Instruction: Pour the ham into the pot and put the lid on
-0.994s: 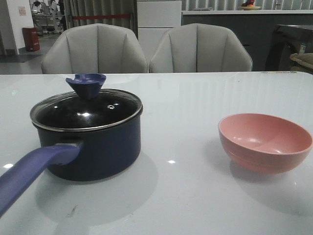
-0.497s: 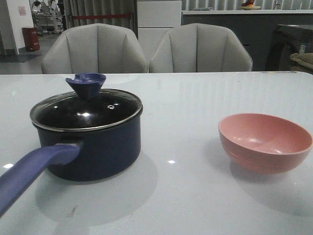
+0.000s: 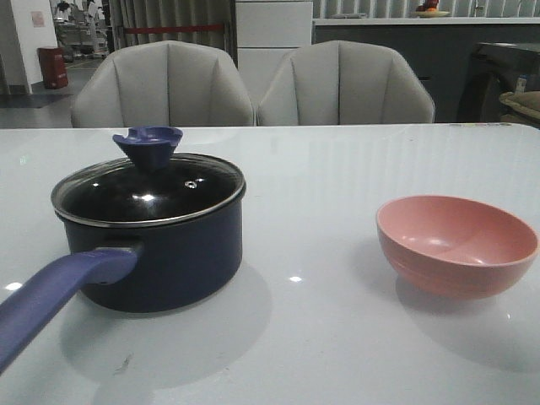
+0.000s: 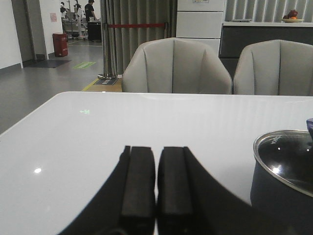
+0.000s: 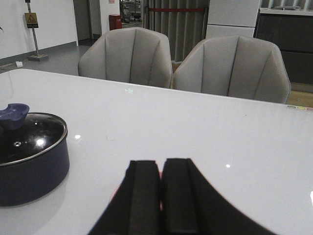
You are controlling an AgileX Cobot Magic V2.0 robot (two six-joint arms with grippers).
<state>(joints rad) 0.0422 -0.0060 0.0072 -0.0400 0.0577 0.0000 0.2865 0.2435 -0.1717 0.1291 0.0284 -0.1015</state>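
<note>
Nothing moved — glossy white table (image 3: 337,169)

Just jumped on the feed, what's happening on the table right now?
Nothing is being handled. The pot sits on the table with its lid on, and the pink bowl beside it looks empty; no ham is visible anywhere. The left end effector and the right end effector are shut, holding nothing, hovering over the table away from both.

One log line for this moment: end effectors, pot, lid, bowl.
left end effector shut, empty | right end effector shut, empty | lid on pot | pink bowl empty | ham not visible
</note>
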